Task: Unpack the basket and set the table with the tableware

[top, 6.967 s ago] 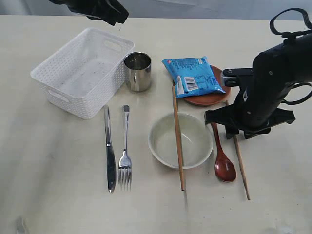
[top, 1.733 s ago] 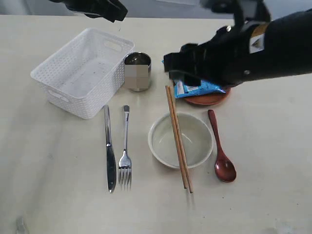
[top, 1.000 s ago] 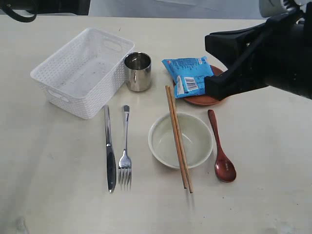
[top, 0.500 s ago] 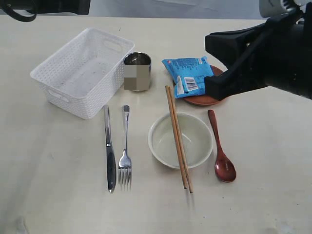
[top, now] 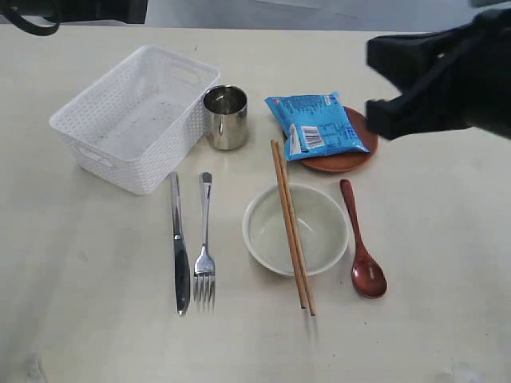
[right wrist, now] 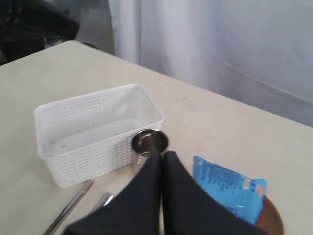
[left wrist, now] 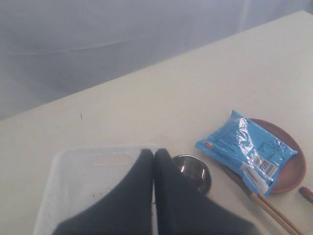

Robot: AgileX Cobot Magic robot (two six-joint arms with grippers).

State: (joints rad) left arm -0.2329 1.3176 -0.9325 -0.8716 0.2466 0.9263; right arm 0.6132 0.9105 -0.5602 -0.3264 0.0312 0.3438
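The basket [top: 136,116] sat at the upper left of the exterior view, skewed on the table [top: 96,335], one short side facing the lower left. The cup [top: 226,117] stood upright just beside its right wall. Below the basket, the knife [top: 180,247] and fork [top: 205,255] lay side by side, close but apart, with the knife on the left and the fork's tines toward the bottom edge. The bowl [top: 259,239] sat right of them near the middle, and the chopsticks [top: 291,231] rested together across its rim, running from upper left to lower right and overhanging at both ends. The spoon [top: 366,263] lay just right of the bowl, its bowl end toward the bottom. Above it the plate [top: 343,162] carried a blue packet [top: 318,124], which covered most of it and hung over its left side.

My right arm [top: 439,76] hung dark and blurred over the upper right, off the table. My left arm [top: 88,9] showed only at the top left edge.

My left gripper [left wrist: 153,161] had its fingers pressed together, holding nothing, above the basket and cup. My right gripper [right wrist: 162,159] was likewise pinched together and empty, with the cup and packet beyond it.
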